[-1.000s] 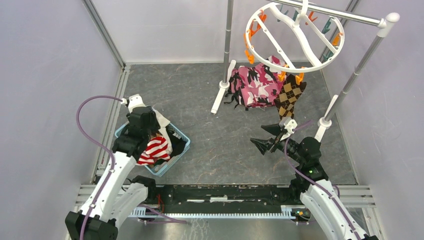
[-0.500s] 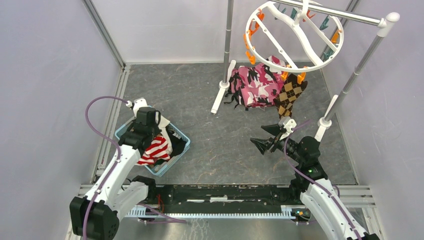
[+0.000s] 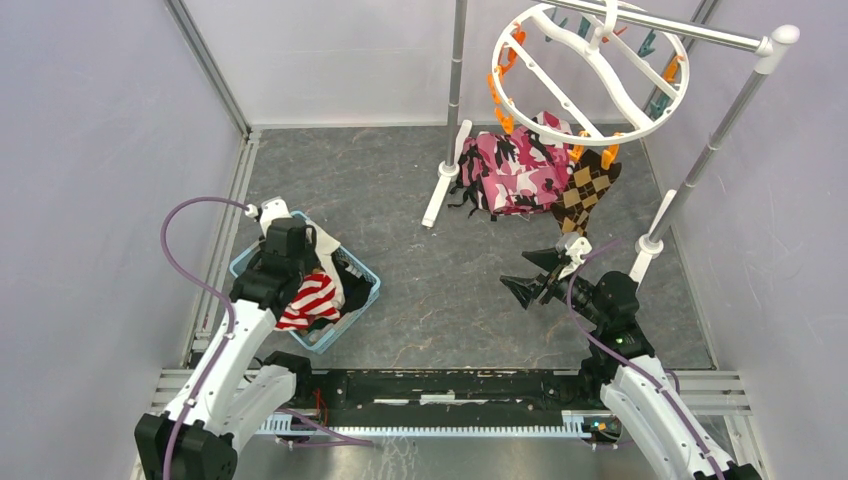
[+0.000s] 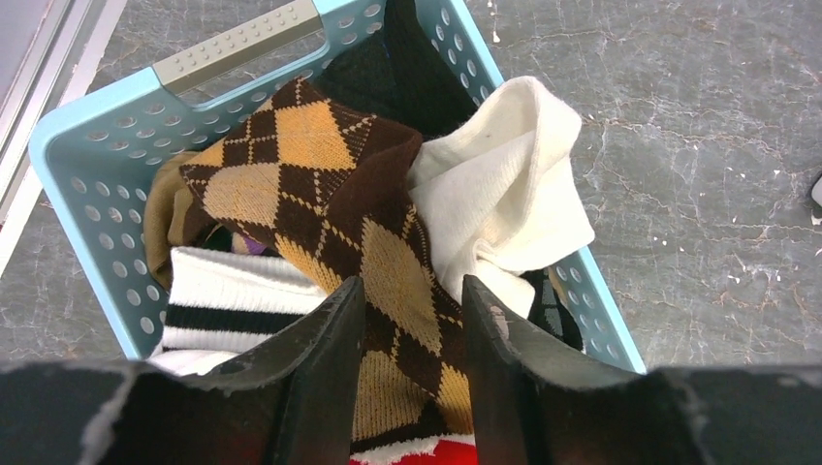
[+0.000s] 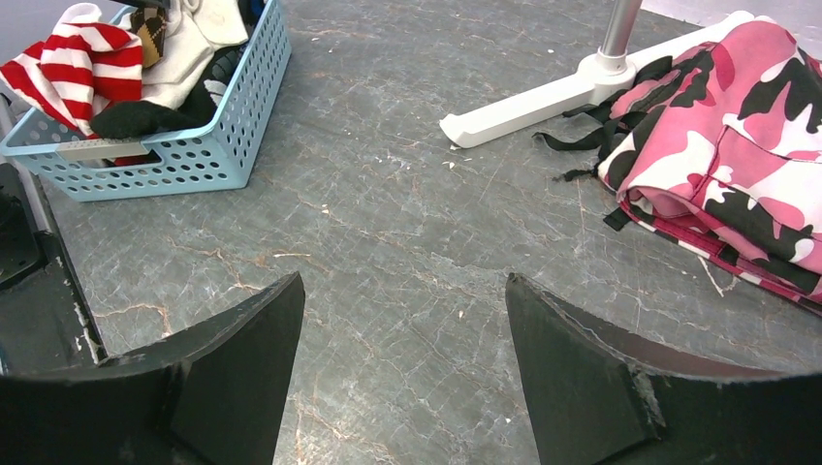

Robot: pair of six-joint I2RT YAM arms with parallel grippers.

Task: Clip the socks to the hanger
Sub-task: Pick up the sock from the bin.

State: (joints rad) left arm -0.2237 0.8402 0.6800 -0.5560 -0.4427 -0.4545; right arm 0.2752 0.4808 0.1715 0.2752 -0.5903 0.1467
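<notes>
A blue basket [image 3: 366, 278] at the near left holds the socks: a brown argyle sock [image 4: 334, 184], a white sock with dark stripes [image 4: 228, 300], a cream-white one [image 4: 504, 194] and a red-and-white striped one [image 3: 305, 298]. My left gripper [image 4: 412, 283] is low over the basket with its jaws open, one finger on each side of the argyle sock. The round white hanger [image 3: 590, 72] with orange and teal pegs hangs at the back right. One argyle sock [image 3: 585, 190] hangs clipped from its near rim. My right gripper [image 5: 402, 281] is wide open and empty above the bare floor.
A pink, black and white camouflage cloth [image 3: 512, 170] lies on the floor under the hanger. The silver rail [image 3: 690, 35] rests on white-capped poles, with white feet at the centre back [image 3: 440, 190] and on the right [image 3: 650, 240]. Walls stand on both sides.
My left wrist has shifted a little over the basket. The hanger and its clipped argyle sock have swung slightly to the right. The right arm has barely moved.
</notes>
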